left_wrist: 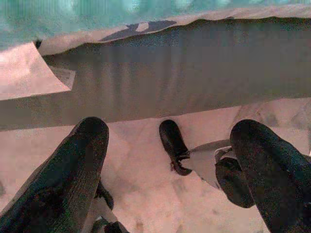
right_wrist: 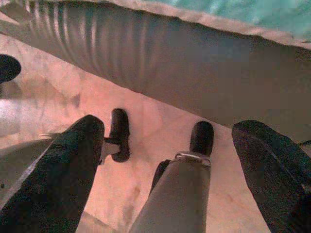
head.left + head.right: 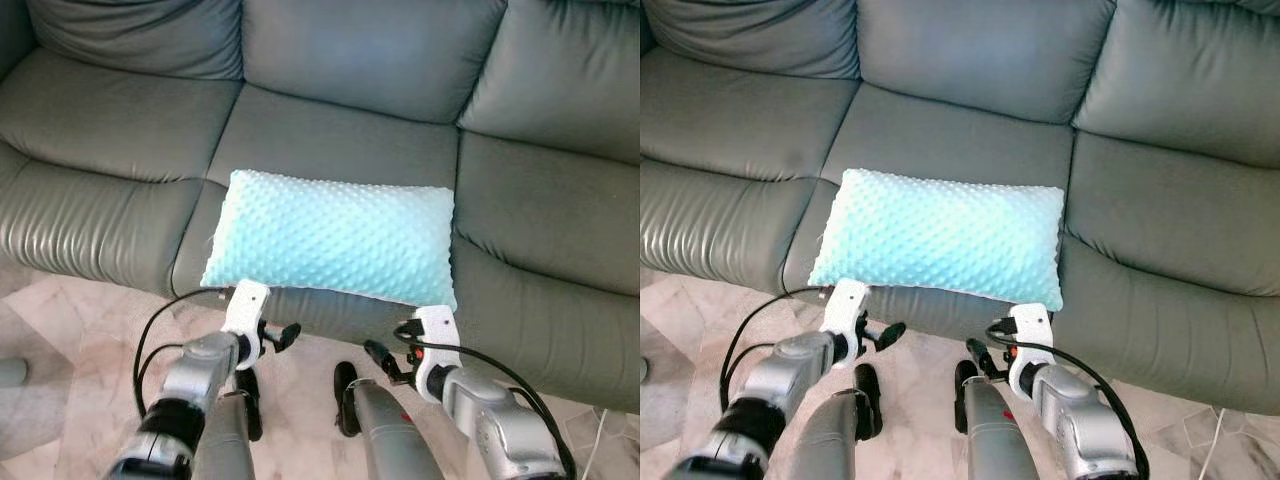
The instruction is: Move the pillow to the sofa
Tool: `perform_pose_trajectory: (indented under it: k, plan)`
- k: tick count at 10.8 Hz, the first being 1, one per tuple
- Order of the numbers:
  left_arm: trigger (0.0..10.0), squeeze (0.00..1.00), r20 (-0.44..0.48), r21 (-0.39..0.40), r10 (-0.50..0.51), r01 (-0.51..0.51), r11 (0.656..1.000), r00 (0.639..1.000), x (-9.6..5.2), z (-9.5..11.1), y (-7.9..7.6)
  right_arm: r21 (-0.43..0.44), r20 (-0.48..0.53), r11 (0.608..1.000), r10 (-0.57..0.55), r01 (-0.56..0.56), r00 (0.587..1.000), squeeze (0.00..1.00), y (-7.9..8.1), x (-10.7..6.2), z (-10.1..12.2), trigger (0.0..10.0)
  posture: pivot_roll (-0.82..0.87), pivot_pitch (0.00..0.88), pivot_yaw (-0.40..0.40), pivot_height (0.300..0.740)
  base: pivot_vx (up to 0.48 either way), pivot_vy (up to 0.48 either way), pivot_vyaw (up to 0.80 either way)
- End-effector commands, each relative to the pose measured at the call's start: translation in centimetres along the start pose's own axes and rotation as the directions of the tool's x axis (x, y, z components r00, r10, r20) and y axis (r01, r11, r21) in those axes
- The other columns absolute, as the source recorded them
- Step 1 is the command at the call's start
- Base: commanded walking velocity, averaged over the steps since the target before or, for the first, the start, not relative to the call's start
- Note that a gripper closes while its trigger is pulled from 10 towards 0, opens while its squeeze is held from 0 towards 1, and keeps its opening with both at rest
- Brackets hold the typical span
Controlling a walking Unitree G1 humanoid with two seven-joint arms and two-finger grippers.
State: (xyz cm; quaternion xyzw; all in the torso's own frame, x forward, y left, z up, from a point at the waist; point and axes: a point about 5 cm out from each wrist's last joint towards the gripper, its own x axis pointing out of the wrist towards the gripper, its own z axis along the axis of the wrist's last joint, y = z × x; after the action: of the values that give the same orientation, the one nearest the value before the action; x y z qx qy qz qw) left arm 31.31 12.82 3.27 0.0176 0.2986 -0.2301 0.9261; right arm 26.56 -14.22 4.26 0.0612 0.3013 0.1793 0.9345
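Note:
A light turquoise dotted pillow (image 3: 335, 235) lies flat on the middle seat of the grey leather sofa (image 3: 330, 130), its near edge reaching the seat's front lip. Both arms are held low in front of the sofa, below the pillow's near corners: left arm (image 3: 205, 365), right arm (image 3: 480, 405). The left gripper (image 1: 170, 127) is open with nothing between its fingers, facing the sofa front and floor. The right gripper (image 2: 168, 126) is open too and holds nothing. A strip of the pillow (image 2: 243, 12) shows above the sofa front in the wrist views.
Pale marble floor (image 3: 90, 340) runs along the sofa's front. Two silver limbs with black tips (image 3: 345, 395) stand on it between the arms. A grey object (image 3: 10, 372) sits at the left edge and a white cable (image 3: 600, 430) at the lower right.

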Motion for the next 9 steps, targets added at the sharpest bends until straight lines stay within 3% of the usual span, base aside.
perform_pose_trajectory:
  k: [1,5,6,7,9]
  plan:
    - [10.0,1.0,-0.095,-0.003,-0.006,0.006,1.0,0.995,0.1,-2.4,-0.3,0.005,-0.067,1.0,0.002,-0.002,0.998,1.0,-0.2,0.1,-1.8,10.0,-0.18,0.415,-0.026,0.74,0.0,0.0,0.0]
    - [10.0,0.98,-0.195,0.036,-0.052,0.06,0.998,0.979,0.7,-3.8,-1.3,-0.08,-0.04,0.996,0.026,-0.029,0.999,1.0,-0.3,1.7,-0.9,10.0,-0.18,0.428,-0.03,0.74,0.0,0.0,0.0]
    - [10.0,0.61,-0.168,0.039,-0.015,0.022,0.999,0.986,0.9,-3.2,-1.0,-0.087,-0.01,0.996,0.025,-0.025,1.0,1.0,-0.3,2.3,-0.3,10.0,-0.18,0.43,-0.032,0.74,0.0,0.0,0.0]
    - [10.0,0.0,-0.149,0.043,0.019,-0.012,0.999,0.989,1.0,-2.7,-0.6,-0.097,0.017,0.995,0.022,-0.02,1.0,1.0,-0.4,2.6,0.0,10.0,-0.18,0.431,-0.033,0.74,0.0,0.0,0.0]
    - [10.0,0.0,-0.145,0.026,0.078,-0.075,0.997,0.986,1.1,-3.1,-0.3,-0.098,0.033,0.995,0.021,-0.017,0.999,1.0,-0.6,3.1,-0.3,10.0,-0.18,0.435,-0.033,0.74,0.0,0.0,0.0]
